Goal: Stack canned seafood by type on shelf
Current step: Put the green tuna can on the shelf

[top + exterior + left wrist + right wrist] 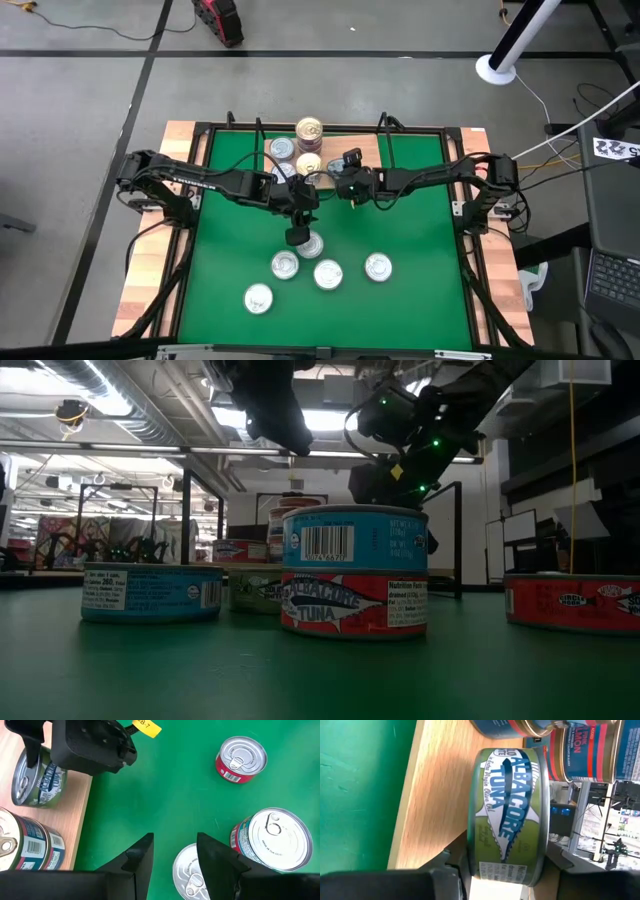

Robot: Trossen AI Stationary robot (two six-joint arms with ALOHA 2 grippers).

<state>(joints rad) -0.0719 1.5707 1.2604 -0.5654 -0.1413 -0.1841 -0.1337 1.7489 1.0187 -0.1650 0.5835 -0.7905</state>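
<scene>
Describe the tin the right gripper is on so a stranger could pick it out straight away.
Start at the light-brown wooden shelf along the far edge of the green table mat. At the shelf's front edge, the right gripper is closed around the olive-green round tin. Unlike the red and blue tins behind it, its label reads Albacore Tuna in blue.

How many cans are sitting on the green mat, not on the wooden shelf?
5 lids show: one under the left gripper, three in a row nearer the front, one front-left. The low view shows a two-can stack, so more may hide underneath.
</scene>
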